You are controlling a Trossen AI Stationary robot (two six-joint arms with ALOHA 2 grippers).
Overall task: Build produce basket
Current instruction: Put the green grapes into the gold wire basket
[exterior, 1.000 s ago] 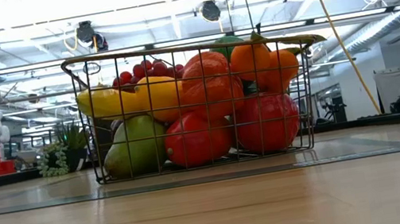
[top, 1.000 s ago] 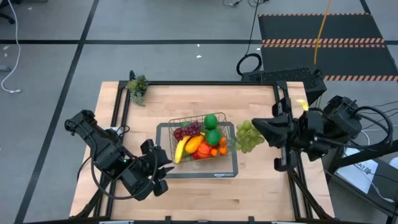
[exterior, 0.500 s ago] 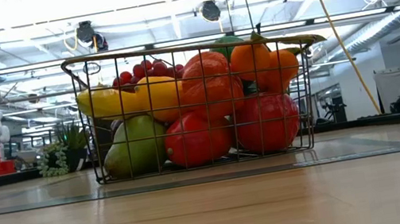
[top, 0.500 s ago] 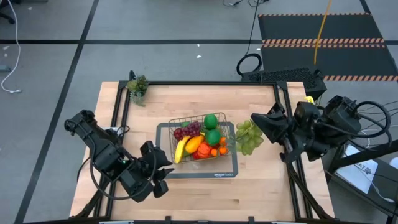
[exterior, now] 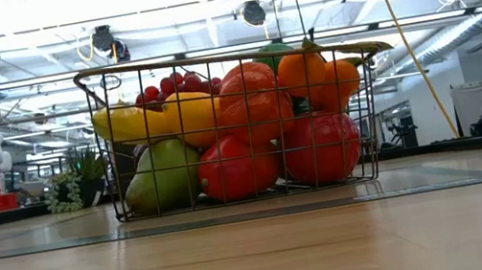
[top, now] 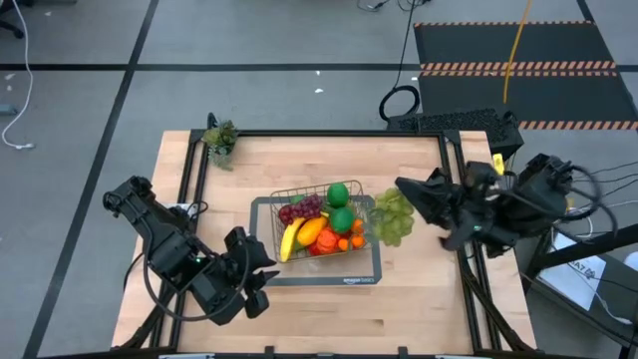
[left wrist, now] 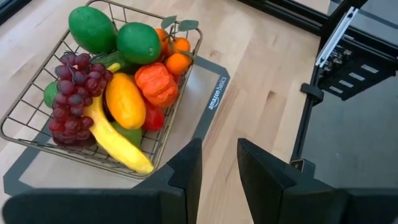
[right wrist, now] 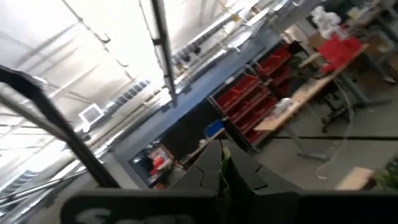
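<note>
Left gripper (left wrist: 217, 168): parked at the table's near left corner, its camera aimed at the basket; fingers a little apart with only bare table showing between them — it holds nothing, seemingly waiting.
Basket (top: 275, 200): mid-table on its dark base (top: 374, 275), piled above the wire rim — banana (left wrist: 115, 143), red grapes (left wrist: 71, 93), two green balls (left wrist: 137, 42), oranges (left wrist: 179, 62) and red pieces; the level view adds a pear (exterior: 167, 187) and apples (exterior: 321, 147) low down.
Green grapes (top: 391, 217): just outside the basket's right wall, at the tip of the right gripper (top: 407, 193). The fingers are pressed together, with a thin green stem visible between them in the wrist view — probably carrying the bunch by its stem to add it to the pile.
Hard to tell: whether the bunch hangs clear or touches the rim; the arm covers the grip from above.
Hidden: whatever lies under the top layer; neither arm shows in the level view.
Far corner: a small plant (top: 220, 137), well apart from the work.
</note>
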